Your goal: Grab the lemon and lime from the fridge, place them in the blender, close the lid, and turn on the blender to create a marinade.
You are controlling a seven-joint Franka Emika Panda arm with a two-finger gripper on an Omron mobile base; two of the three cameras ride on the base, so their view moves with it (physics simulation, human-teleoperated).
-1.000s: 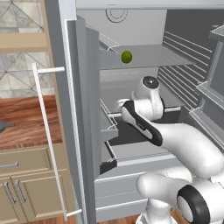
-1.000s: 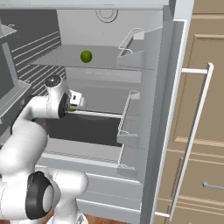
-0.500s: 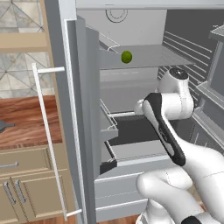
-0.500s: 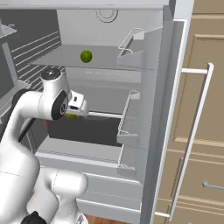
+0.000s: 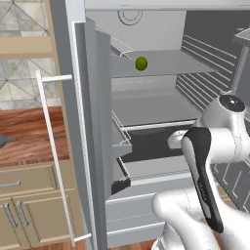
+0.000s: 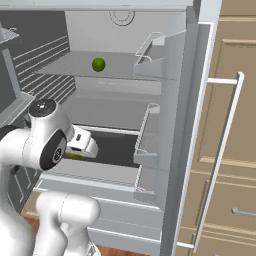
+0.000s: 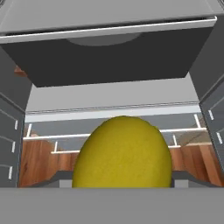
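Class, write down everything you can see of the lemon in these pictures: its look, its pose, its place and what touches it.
The lemon is a smooth, plain yellow fruit, rounded and a little egg-shaped, whole and unmarked. In the hand view it sits right in front of the camera, low in the picture, with the open fridge behind it. In the right base view a sliver of yellow shows just under the arm's end, in front of the fridge's dark lower compartment. The claw's tips are closed around it, holding it.
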